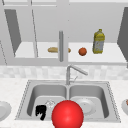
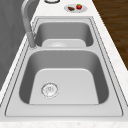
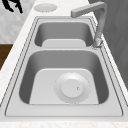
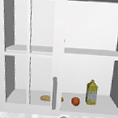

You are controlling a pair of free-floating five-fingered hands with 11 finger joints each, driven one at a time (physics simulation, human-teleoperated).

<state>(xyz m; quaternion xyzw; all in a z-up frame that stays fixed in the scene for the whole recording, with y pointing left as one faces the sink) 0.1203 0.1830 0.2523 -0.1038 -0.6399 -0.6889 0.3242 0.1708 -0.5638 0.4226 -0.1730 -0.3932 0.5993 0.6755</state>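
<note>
Shows the left hand [image 1: 40, 111] low in the front view, at about 7 o'clock, hovering before the front rim of the sink [image 1: 45, 82]. Hangs there palm-down with fingers pointing downward, loosely spread and holding nothing. Puts the same hand in the right side view at 11 o'clock, aloft out in front of the worktop's edge, clear of its surface.

Places the red ball [image 1: 67, 115] just beside the hand, at its 3 o'clock, bulking large over the divider between the two basins. Hand and ball do not touch.

Finds the drain [image 1: 50, 103] in the left basin at 1 o'clock from the hand, a white plate [image 1: 87, 106] in the right basin, and the faucet [image 1: 72, 71] at 12 o'clock of the ball.
</note>
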